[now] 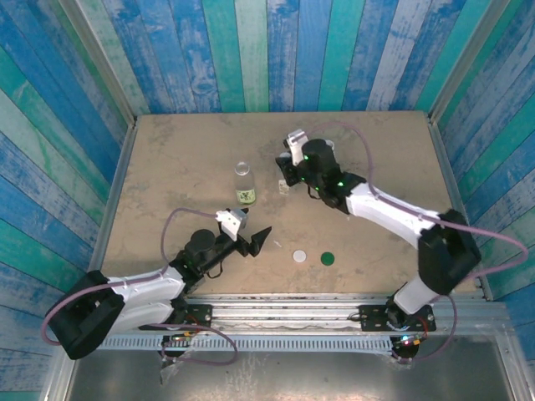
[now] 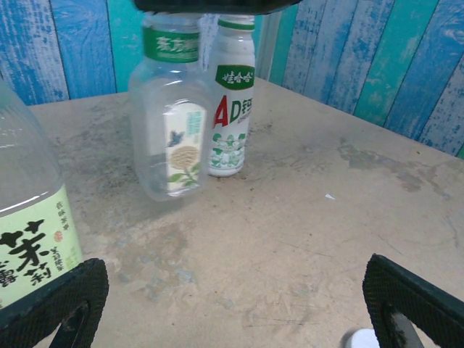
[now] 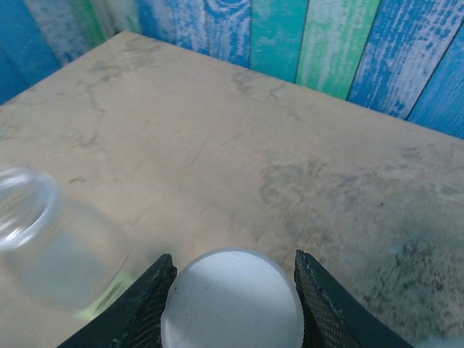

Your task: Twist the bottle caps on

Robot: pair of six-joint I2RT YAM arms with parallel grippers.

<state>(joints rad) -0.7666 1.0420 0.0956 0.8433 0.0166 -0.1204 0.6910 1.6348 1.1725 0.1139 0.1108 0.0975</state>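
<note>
Left tool (image 2: 232, 312) hangs wide open and empty low over the counter (image 2: 304, 217). The uncapped olive-label bottle (image 2: 29, 239) is just off its left finger and a loose white cap (image 2: 359, 339) is by its right finger, so I judge it is placed to take either next. Ahead of it, the right tool (image 3: 232, 286) is clamped on the white cap (image 3: 232, 308) of the tiny clear bottle (image 2: 170, 123), carrying it through the air, with the white bottle just behind. The right wrist view makes that grip plain where the top view has the arm over it, and the top view adds the green cap (image 1: 328, 258) lying near the loose white one.
</note>
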